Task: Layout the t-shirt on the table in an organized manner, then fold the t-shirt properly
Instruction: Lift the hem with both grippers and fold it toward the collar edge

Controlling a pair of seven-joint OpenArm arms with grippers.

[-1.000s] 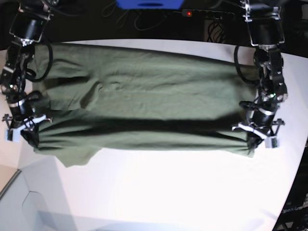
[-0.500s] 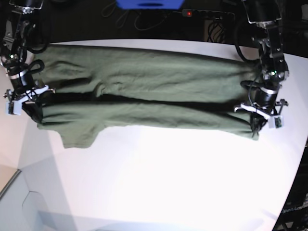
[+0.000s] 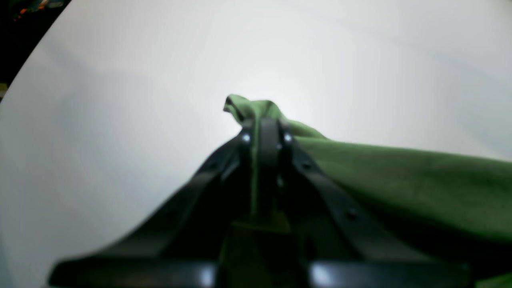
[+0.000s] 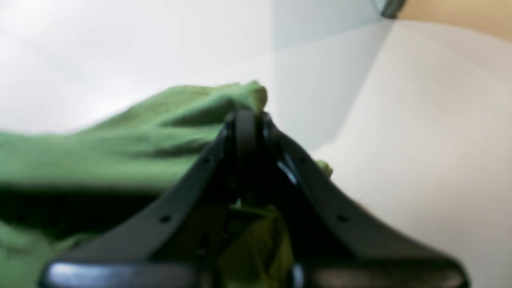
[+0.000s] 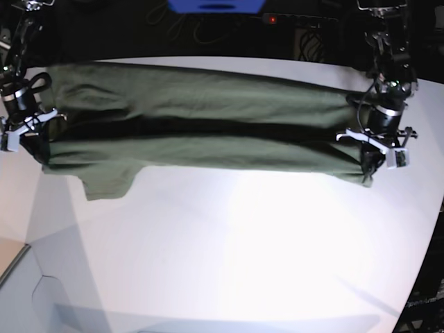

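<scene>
- left gripper (image 5: 370,168) clenched on the t-shirt (image 5: 201,125), near the table's (image 5: 263,263) right edge;
- right gripper (image 5: 36,149) clenched on the shirt's other end, near the left edge;
- shirt stretched between them along the far edge

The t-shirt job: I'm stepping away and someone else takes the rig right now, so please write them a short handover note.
Left gripper: shut on the t-shirt, pinching bunched cloth at the end on the base view's right.
Right gripper: shut on the t-shirt at the opposite end.
The shirt is stretched lengthwise between the two arms over the table, with one long fold running along its length; one sleeve sticks out from the near edge by the right gripper.
Done: shirt spread out, lengthwise fold under way.
Left: set the held edge down, release, tuck the sleeve, finish the remaining folds.
</scene>
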